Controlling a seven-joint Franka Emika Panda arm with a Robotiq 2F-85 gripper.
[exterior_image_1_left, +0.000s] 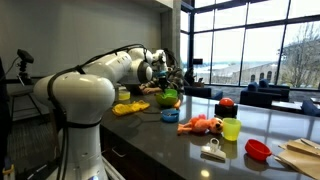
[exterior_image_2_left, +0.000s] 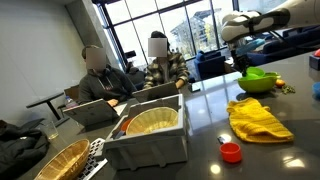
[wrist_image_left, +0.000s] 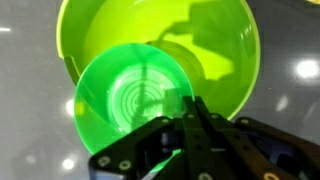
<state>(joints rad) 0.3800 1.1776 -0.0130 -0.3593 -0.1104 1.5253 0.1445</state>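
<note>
- Hold the cup (wrist_image_left: 125, 95) level and pinch its rim tight; slow moves look safest.
- Aim for the middle of the bowl (wrist_image_left: 215, 35), away from its wall.
- Gripper (wrist_image_left: 190, 102) squeezed narrow, pinching the cup's rim.
- Cup right at the fingertips, in or just over the bowl; cannot tell which.
- Bowl on the counter (exterior_image_2_left: 200, 140), near a yellow cloth (exterior_image_2_left: 258, 118).

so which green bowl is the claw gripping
The smaller, darker green bowl with rings in its bottom; the claw pinches its rim. The bigger lime bowl lies beneath, ungripped.
</note>
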